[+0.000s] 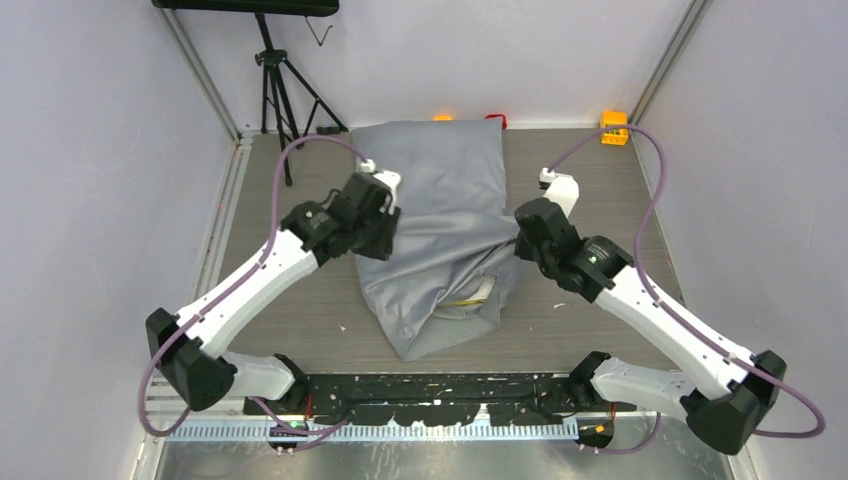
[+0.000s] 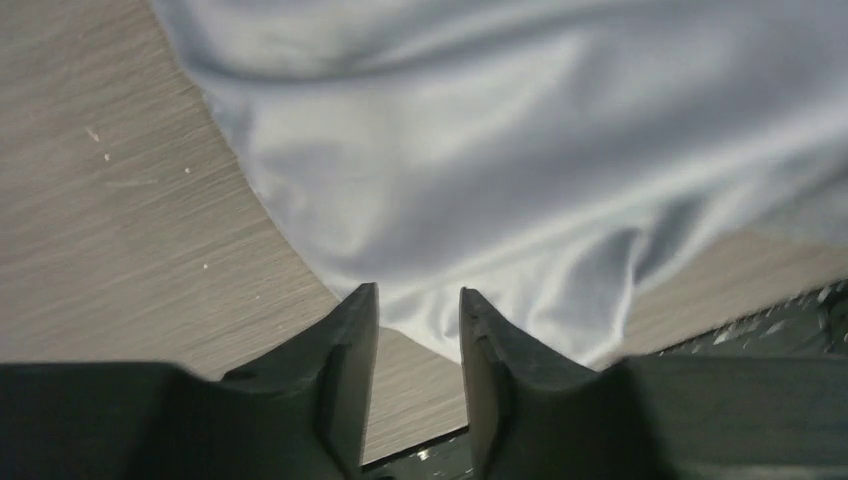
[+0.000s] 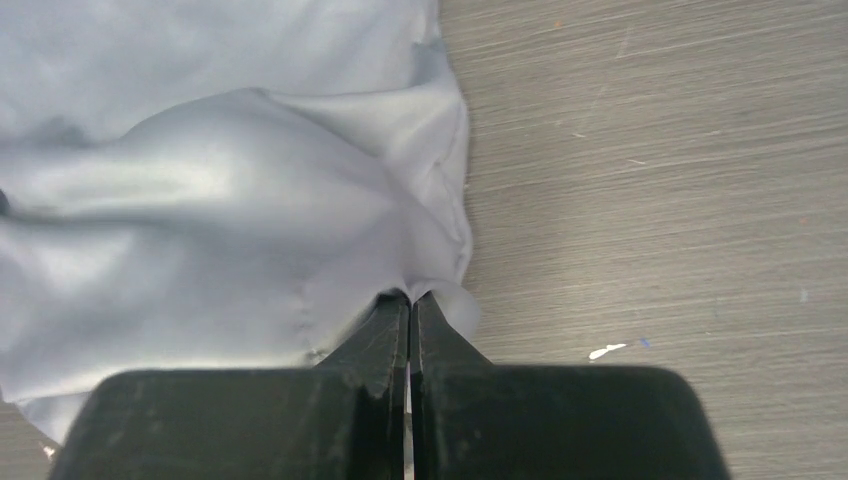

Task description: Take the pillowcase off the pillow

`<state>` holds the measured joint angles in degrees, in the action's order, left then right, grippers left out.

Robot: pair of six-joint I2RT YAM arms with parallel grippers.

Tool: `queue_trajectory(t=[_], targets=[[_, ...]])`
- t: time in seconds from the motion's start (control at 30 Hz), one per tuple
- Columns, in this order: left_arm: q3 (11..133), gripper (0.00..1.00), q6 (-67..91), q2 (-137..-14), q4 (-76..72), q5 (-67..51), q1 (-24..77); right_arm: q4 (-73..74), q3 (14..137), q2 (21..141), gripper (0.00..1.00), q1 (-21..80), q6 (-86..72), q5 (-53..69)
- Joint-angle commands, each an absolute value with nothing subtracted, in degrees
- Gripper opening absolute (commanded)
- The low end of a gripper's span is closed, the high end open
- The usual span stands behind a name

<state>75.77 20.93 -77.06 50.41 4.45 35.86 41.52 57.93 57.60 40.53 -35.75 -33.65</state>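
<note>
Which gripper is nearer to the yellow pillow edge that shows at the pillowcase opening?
Right. The right gripper pinches the pillowcase above and to the right of the yellow edge of the pillow; the left gripper is open at the pillowcase's opposite, left side.

The pillowcase lies mid-frame on the bench, reaching from the far edge toward lower centre. The pillow sits inside it, peeking out at the lower right. The left claw is at its left side and the right claw on its right edge. A tripod stands upper left.
</note>
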Motion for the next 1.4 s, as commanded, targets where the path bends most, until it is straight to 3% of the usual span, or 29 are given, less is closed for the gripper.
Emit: queue_trajectory(t=[0.0, 0.17, 0.33, 0.57, 0.63, 0.87, 1.17, 1.23, 1.33, 1.37], targets=[[76.93, 0.45, 18.34, -71.29, 53.74, 18.44, 47.27, 39.02, 64.47, 63.75, 0.0, 39.77, -34.17, -26.68], [68.03, 0.73, 15.8, -64.54, 42.9, 10.82, 54.75, 36.85, 66.59, 67.95, 0.0, 39.61, -35.35, -22.79], [61.48, 0.85, 13.57, -64.45, 36.28, 3.91, 57.29, 34.92, 66.65, 67.38, 0.0, 37.94, -37.1, -17.13], [55.96, 0.87, 12.66, -67.28, 28.46, -2.91, 59.58, 33.56, 66.0, 66.61, 0.0, 35.08, -38.87, -10.74], [54.77, 0.93, 12.65, -68.53, 26.93, -3.48, 61.01, 32.87, 65.19, 66.47, 0.0, 34.98, -39.34, -9.41], [52.42, 0.93, 13.52, -73.83, 22.36, 3.67, 64.41, 31.64, 62.23, 65.0, 0.0, 34.58, -40.73, -7.94], [52.08, 0.68, 15.91, -81.93, 22.14, 20.51, 64.34, 31.44, 56.08, 60.03, 0.0, 33.95, -41.83, -8.95], [53.29, 0.46, 16.07, -82.62, 22.8, 20.0, 64.35, 31.62, 54.82, 58.98, 0.0, 33.98, -41.87, -9.1], [56.45, 0.02, 17.25, -84.01, 26.42, 22.03, 64.35, 32.07, 52.46, 57.25, 0.0, 33.9, -41.81, -9.96], [57.49, 0.0, 17.5, -84.18, 27.79, 22.85, 64.4, 32.41, 51.82, 56.85, 0.0, 33.85, -41.67, -10.43]])
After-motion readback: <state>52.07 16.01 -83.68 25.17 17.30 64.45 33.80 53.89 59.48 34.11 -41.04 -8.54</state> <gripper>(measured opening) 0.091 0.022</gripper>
